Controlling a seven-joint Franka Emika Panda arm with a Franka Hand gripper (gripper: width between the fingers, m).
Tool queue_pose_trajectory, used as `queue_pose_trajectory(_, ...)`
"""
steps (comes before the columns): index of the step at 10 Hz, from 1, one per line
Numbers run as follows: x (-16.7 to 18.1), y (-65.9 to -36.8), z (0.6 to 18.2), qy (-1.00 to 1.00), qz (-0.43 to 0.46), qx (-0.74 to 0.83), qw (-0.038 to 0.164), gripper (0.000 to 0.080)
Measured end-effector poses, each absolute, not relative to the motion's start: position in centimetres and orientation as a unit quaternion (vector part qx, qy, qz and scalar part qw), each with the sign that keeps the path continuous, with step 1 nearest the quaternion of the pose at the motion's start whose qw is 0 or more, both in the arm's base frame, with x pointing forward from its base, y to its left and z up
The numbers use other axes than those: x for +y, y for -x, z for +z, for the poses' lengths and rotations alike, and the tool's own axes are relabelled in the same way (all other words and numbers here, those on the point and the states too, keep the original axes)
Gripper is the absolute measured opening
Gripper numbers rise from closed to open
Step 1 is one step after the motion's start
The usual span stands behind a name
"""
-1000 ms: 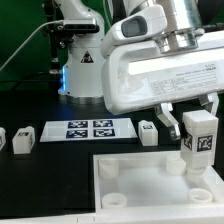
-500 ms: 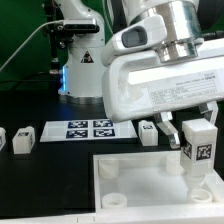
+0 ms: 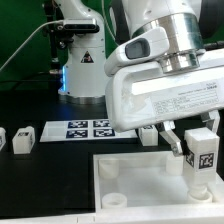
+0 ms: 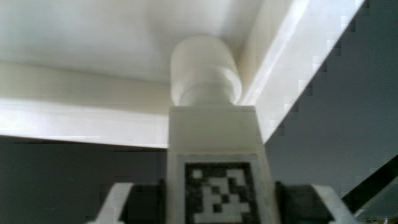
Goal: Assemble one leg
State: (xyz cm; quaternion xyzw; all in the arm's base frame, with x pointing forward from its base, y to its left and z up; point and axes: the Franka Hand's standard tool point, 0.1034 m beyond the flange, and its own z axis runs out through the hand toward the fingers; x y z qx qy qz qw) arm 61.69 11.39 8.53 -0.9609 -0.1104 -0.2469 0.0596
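Leg (image 3: 203,160) is being clamped upright by the claw (image 3: 197,141). On the worktop (image 3: 40,180), from the exterior view's left, are lying two loose posts (image 3: 24,139), the marker board (image 3: 88,129), a third post (image 3: 148,133); Leg is hanging over the tray (image 3: 135,176) front corner at that view's right.

Wrist cam: tag (image 4: 221,196) on leg (image 4: 217,135) cut off.

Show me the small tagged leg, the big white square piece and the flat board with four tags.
leg (image 3: 204,158): exterior view, on its tag face.
white square piece (image 3: 150,183): exterior view, on its flat top.
marker board (image 3: 90,129): exterior view, middle, between tags.
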Motion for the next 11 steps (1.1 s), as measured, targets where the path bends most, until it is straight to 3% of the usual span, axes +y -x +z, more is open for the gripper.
queue_pose_trajectory(4, 11.4, -61.2, 6.8, 0.964, -0.236, -0.109, 0.062, 0.0294)
queue_pose_trajectory(10, 11.6, -61.5, 6.7, 0.955, -0.271, -0.106, 0.056, 0.0298)
queue_pose_trajectory(11, 11.6, -61.5, 6.8, 0.955, -0.271, -0.106, 0.056, 0.0523)
